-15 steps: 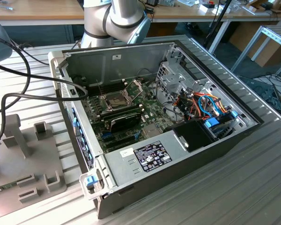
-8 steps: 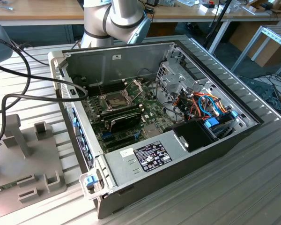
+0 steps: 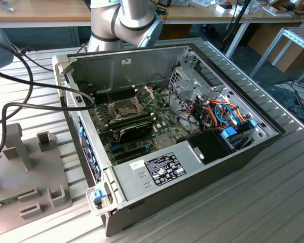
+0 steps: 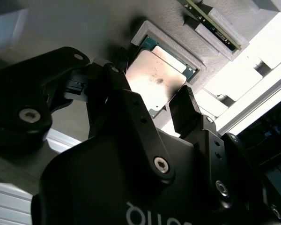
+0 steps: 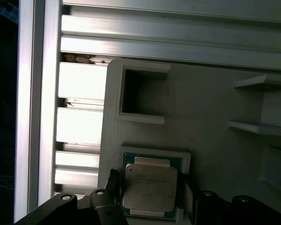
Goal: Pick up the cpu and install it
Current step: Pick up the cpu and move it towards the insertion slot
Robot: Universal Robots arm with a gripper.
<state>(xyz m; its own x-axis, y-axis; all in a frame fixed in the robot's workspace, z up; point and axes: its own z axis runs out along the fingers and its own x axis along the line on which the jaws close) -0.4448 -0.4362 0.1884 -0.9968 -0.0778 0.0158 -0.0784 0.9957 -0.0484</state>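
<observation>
Exterior view: I've got the open PC case on the slatted table, green motherboard inside w/ its socket frame hinged up. The grey holder sits at the exterior view's left, apart from the case. Second wrist view: the cpu lies flat, silver top up, in the holder's shallow square pocket, and my gripper hangs right over it w/ black fingers spread, one each side of the chip, not pinching it. First wrist view: cpu seated in that pocket, a fingertip just beside each of two opposite edges; can't tell if either touches.
</observation>
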